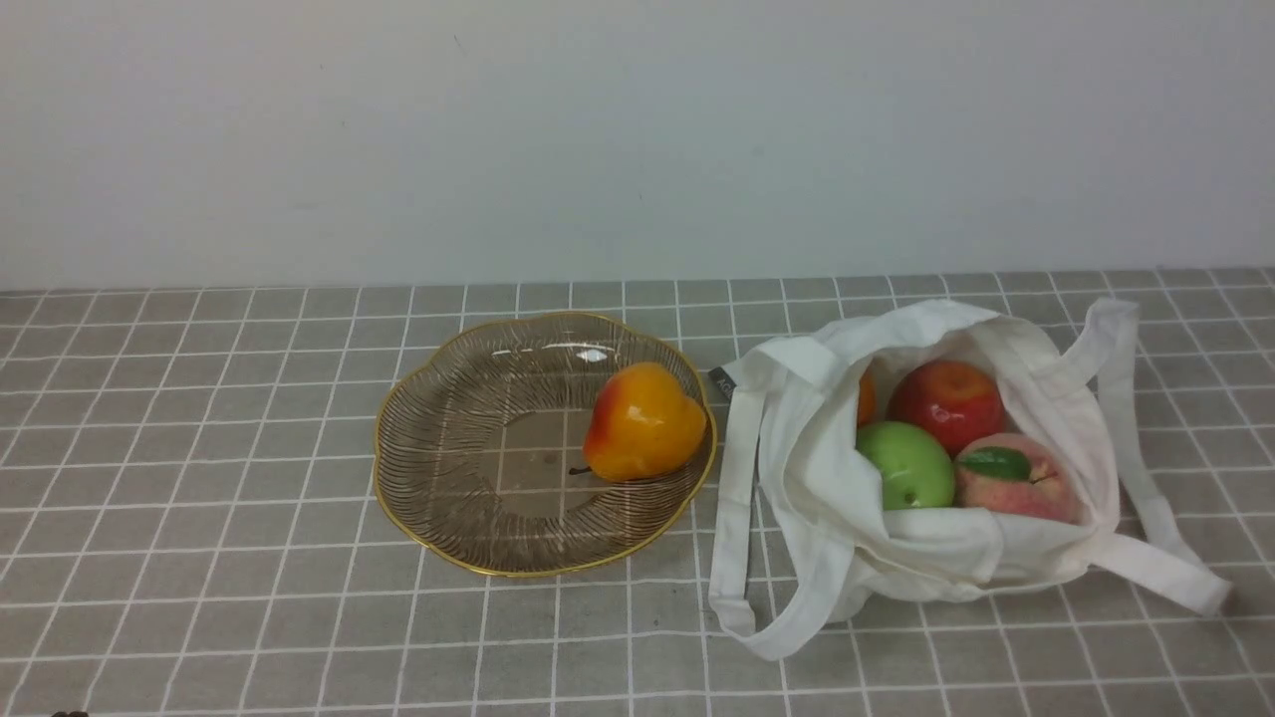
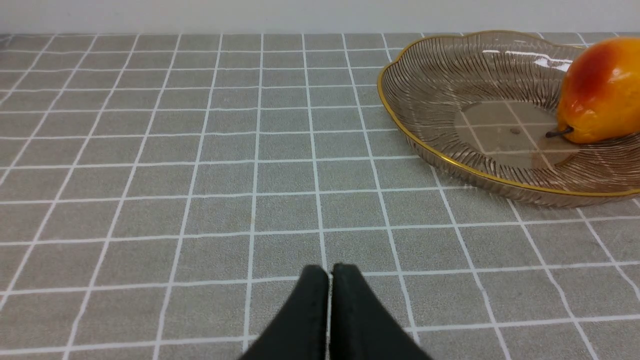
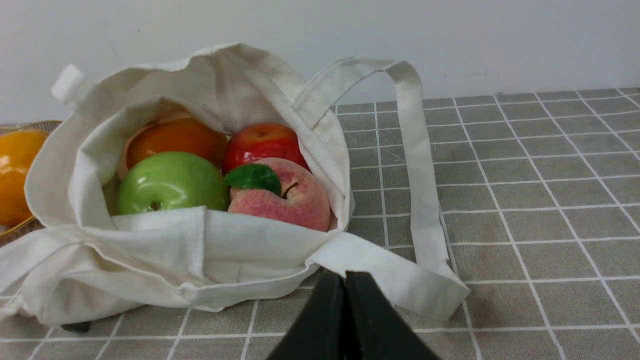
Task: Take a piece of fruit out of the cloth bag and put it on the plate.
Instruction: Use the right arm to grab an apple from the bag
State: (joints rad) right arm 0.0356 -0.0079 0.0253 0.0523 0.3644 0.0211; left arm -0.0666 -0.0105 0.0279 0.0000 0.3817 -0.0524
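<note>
**Item: green apple** point(image 1: 904, 464). Round, smooth and glossy, with a small dimple turned toward the viewer.

**Location:** It is lodged in the open mouth of the cloth bag point(image 1: 797, 448). It is touched by the red apple point(image 1: 946, 401) behind and the peach point(image 1: 1016, 478) beside, and an orange fruit point(image 3: 175, 137) is half hidden behind it.

**Handling:** The skin is judged hard and slippery. The weight cannot be told. A hold across the widest part, taken from above, is advised. The bag wall and the peach crowd both flanks, so little room is left for the jaws.

**Container:** Soft white fabric, limp and creased, with long flat straps. It is likely to sag or be dragged if snagged.

**Destination:** The plate point(image 1: 448, 438) is ribbed brownish glass with a scalloped gold rim, judged fragile. It is partly occupied by a yellow-orange pear point(image 1: 642, 420), and bare space is left on its left side.

**Claws:** The left gripper point(image 2: 329, 272) is pressed together and empty, low over the checked tablecloth point(image 2: 150, 175). The right gripper point(image 3: 344, 277) is pressed together and empty, just before a bag strap.
</note>
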